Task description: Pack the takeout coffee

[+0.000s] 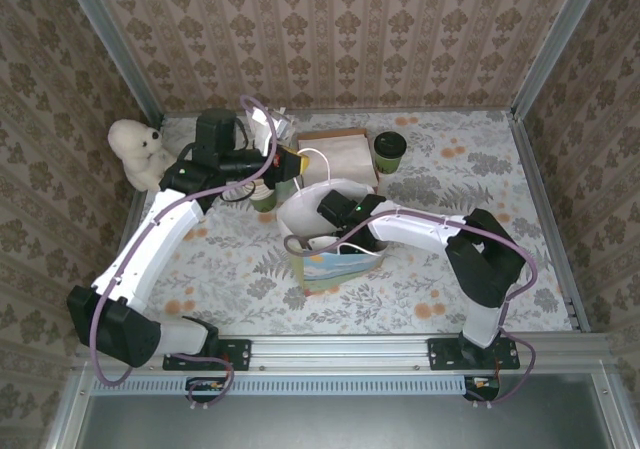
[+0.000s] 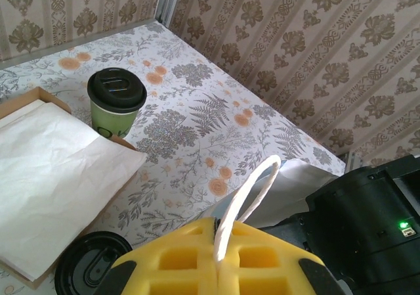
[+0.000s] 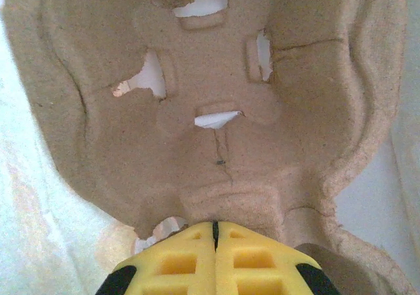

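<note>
Floral worktop (image 1: 240, 269). The coffee (image 2: 117, 104) beyond the bag (image 1: 335, 264) looks light and crushable, so I'd grip mid-wall. My left claw (image 2: 216, 262) pinches the handle (image 2: 252, 190); my right claw (image 3: 214, 242) is clenched on the tray (image 3: 216, 78).

Black lid (image 2: 88, 263) cut off at the lower edge, pulp carrier (image 3: 210, 78) cropped at top, paper sheet (image 2: 52, 177) clipped left.

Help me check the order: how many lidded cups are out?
2. One cup stands right of the paper-lined tray; another at its near corner, by the left gripper. The bag may hide more.
</note>
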Controlling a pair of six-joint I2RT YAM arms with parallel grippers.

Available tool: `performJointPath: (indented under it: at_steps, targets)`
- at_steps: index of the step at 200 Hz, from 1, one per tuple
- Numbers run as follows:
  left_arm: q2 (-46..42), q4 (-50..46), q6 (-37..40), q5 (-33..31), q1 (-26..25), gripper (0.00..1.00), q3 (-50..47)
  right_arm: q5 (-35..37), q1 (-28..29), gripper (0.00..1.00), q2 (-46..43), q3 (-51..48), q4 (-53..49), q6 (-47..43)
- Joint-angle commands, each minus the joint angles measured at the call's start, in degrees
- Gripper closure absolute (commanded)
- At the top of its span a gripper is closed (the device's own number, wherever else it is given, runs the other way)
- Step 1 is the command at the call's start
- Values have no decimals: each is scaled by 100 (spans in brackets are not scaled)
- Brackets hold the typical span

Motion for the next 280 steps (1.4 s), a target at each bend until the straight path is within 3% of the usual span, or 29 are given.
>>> performJointPath:
  at_steps: [1,58,88,111,136,155,202,243,280]
  targets:
    - [57,166,-35,200,49,100,210,126,-28,100,440,-150,218,1]
    - [22,158,-18,192,54,100,195,-351,-32,97,-285,286,-262,85]
    - [12,115,25,185,54,100,204,-525,24,95,-206,395,-947,252]
    - [16,136,61,147,54,100,154,-549,41,97,-235,-67,-625,447]
    - [63,180,35,133,53,100,106,362,151,100,8,-561,290,612]
    - [113,159,10,203,49,100,164,468,151,100,-34,-669,707,631]
    - [104,191,-45,248,52,100,134,175,146,87,-594,-380,375,568]
    - [18,267,-58,236,52,100,30,-74,195,66,-807,-268,34,941]
    - [-20,286,-21,306,49,100,-13,-200,256,61,-764,-339,80,1125]
